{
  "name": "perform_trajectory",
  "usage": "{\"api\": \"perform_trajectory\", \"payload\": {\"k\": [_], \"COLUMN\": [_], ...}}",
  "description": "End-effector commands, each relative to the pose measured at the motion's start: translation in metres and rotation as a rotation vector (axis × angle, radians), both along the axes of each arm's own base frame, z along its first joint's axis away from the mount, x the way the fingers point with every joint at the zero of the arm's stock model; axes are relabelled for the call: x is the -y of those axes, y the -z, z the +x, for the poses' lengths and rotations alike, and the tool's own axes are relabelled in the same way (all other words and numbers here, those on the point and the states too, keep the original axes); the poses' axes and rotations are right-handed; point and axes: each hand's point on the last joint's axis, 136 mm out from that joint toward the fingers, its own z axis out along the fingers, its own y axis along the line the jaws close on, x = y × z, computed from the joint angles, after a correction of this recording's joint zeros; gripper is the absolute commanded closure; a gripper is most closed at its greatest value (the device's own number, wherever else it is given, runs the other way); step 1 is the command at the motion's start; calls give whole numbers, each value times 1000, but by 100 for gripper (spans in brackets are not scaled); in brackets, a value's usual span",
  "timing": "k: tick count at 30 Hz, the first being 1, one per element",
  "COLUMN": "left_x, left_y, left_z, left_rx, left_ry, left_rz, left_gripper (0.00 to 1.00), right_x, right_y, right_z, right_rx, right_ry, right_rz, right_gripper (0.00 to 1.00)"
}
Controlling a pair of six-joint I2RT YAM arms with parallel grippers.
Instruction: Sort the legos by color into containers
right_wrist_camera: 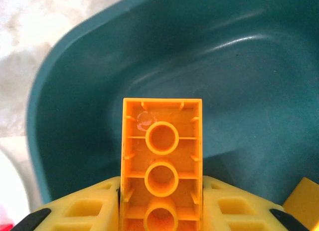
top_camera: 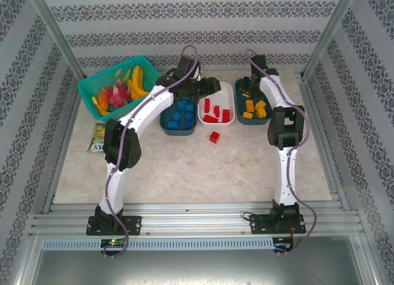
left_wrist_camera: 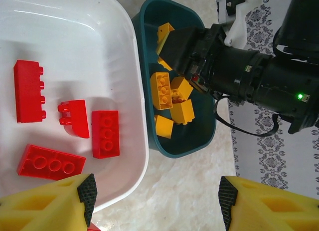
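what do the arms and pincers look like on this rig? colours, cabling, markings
The left arm and right arm have white rounded links, black joint housings and black base plates. A purple cable runs along each. The left pincer and right pincer have yellow moulded fingers with black pads. No lettering legible.

There are three trays: two dark teal trays [top_camera: 178, 132] and one white tray [top_camera: 225, 91]. Five red bricks [left_wrist_camera: 105, 133] show, four in the white tray and one loose red brick [top_camera: 214, 136] on the table [top_camera: 184, 168]. About six orange-yellow bricks [left_wrist_camera: 161, 91] are visible. The blue bricks [top_camera: 181, 116] lie too crowded to count. There is one mesh basket [top_camera: 86, 91].
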Motion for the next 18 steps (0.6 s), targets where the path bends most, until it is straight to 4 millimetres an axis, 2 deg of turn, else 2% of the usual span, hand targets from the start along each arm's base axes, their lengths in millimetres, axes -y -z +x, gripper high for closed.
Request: {"api": "perform_trajectory", "payload": {"k": [1,5,10,14,18], "left_x": [10,12,14,11,4], "left_y": [-3,2,3,3,9], "left_z": [-8,-15,-27,-41,-66], "left_rx": [5,-7,-15,-22,-31], "left_ry": [47,65,90,101,123], "left_rz": [14,33,56,75,114], "left_gripper": [32,32,31,31,30], "right_x": [4,6,4,4,-1], "right_y": [2,8,-6,-34,-84], "right_z": [6,10,12,7,-9], "right_rx": [-14,-18,7,43,134], "right_ry": [18,19,-6,-16,-25], "right_rz": [31,41,44,40,35], "right_gripper": [68,61,44,37,38]}}
